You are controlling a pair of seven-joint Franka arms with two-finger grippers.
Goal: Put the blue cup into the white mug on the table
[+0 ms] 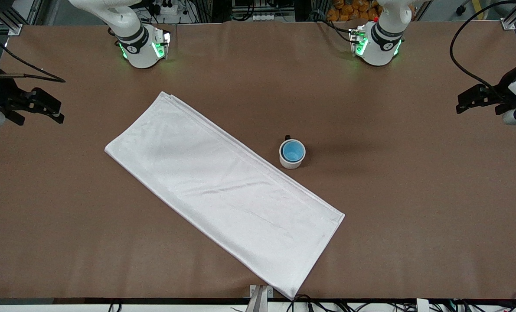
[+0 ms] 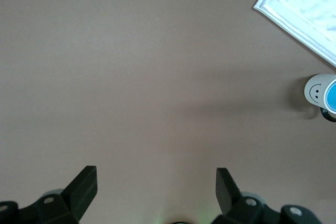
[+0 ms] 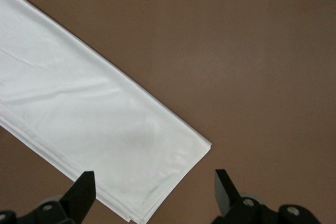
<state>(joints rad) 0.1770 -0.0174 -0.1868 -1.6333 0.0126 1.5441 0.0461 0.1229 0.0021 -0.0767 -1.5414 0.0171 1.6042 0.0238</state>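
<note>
A brown worktop [image 1: 414,216] fills the frame. A long white folded cloth [image 1: 223,190] runs diagonally from bottom centre up toward the upper left. Just beside its upper edge, at centre frame, the white mug [image 1: 292,154] stands upright with the blue cup [image 1: 293,151] nested inside it, its black handle pointing toward the top. At mid-height, the right tool [image 1: 45,106] hangs over the worktop at the left edge and the left tool [image 1: 470,99] at the right edge, each waiting with fingers apart and holding nothing.
</note>
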